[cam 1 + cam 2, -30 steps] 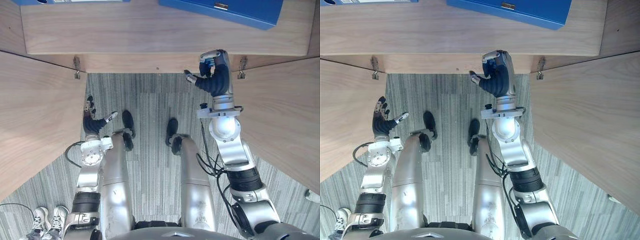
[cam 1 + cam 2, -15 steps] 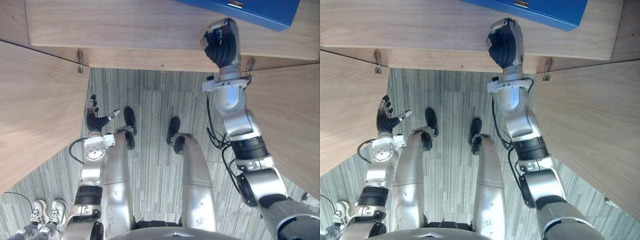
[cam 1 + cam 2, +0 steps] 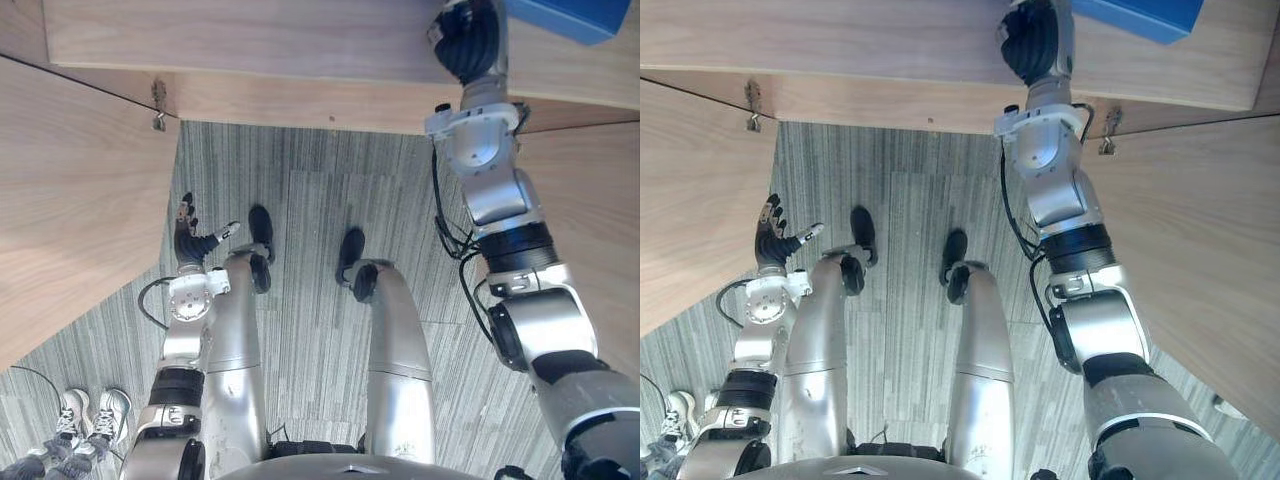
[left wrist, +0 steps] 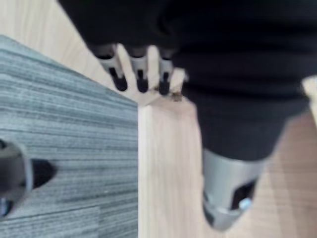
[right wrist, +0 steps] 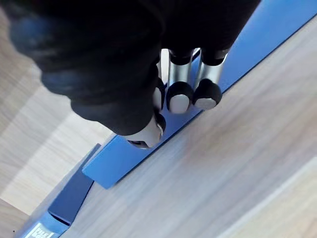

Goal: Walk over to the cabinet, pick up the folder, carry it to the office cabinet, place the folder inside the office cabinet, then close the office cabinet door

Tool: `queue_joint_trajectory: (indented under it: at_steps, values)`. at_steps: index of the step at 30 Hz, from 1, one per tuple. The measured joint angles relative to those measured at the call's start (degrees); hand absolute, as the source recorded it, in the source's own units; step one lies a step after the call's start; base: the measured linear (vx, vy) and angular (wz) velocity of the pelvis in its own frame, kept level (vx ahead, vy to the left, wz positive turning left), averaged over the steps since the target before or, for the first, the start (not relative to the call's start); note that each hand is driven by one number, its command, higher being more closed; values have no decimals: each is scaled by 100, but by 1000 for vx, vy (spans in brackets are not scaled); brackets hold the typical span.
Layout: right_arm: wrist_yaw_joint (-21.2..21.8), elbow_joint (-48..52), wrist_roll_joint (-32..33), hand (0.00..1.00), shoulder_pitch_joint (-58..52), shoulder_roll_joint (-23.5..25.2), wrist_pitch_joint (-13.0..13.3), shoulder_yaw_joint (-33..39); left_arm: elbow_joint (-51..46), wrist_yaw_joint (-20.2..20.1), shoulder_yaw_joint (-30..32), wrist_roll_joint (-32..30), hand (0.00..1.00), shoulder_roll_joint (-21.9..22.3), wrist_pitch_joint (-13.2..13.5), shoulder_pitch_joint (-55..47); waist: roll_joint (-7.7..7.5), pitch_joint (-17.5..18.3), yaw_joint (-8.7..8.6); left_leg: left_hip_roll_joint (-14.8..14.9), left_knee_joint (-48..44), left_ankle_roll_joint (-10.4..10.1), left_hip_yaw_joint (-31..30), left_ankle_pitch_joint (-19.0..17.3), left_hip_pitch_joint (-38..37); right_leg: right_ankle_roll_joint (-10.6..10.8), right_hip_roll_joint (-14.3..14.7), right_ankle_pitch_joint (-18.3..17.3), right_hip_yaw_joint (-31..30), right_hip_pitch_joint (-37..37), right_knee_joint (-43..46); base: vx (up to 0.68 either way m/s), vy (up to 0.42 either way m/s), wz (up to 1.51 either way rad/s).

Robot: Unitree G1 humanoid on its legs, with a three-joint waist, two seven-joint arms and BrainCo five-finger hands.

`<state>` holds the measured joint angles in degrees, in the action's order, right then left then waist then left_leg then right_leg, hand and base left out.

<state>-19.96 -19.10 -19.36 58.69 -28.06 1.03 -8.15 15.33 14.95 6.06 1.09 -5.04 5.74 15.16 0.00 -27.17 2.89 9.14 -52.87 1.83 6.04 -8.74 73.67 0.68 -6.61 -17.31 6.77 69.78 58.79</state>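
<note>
The blue folder (image 3: pixel 563 14) lies flat on the wooden cabinet shelf (image 3: pixel 250 50) at the far right. My right hand (image 3: pixel 470 40) is stretched out over the shelf beside it. In the right wrist view its fingers (image 5: pixel 181 94) hang relaxed over the long edge of the folder (image 5: pixel 247 44), with the thumb close under their tips and nothing pinched between them. My left hand (image 3: pixel 188 235) hangs low at my left side, open with fingers spread, next to the left cabinet door (image 3: pixel 70 200); its straight fingers (image 4: pixel 138 74) show against the wood.
Both cabinet doors stand open, the right door (image 3: pixel 1200 250) close beside my right arm. A second blue item with a white label (image 5: pixel 64 208) lies on the shelf past the folder's end. A person's shoes (image 3: pixel 90 415) stand on the carpet at my lower left.
My right hand has risen from the shelf's front edge and gone forward over the shelf to the folder. The camera view has shifted. The left hand has stayed put.
</note>
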Motion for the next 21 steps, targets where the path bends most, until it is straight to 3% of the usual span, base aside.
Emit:
queue_joint_trajectory:
  at_steps: [13, 21]
  values:
    - [-20, -662, 409, 100, 563, -428, 3, 0, 156, 108, 5, 77, 0, -74, 16, 158, 0, 0, -4, 26, -193, 16, -16, -16, 244, -13, -13, -28, -5, 241, 202, -13, 2, 0]
    - [-14, -1413, 1081, 100, 1099, -634, -10, 54, 226, 107, 4, 161, 0, -83, 19, 160, 0, 0, -13, 40, -294, 14, -23, -35, 332, 5, -18, -45, -12, 327, 306, -25, 10, 0]
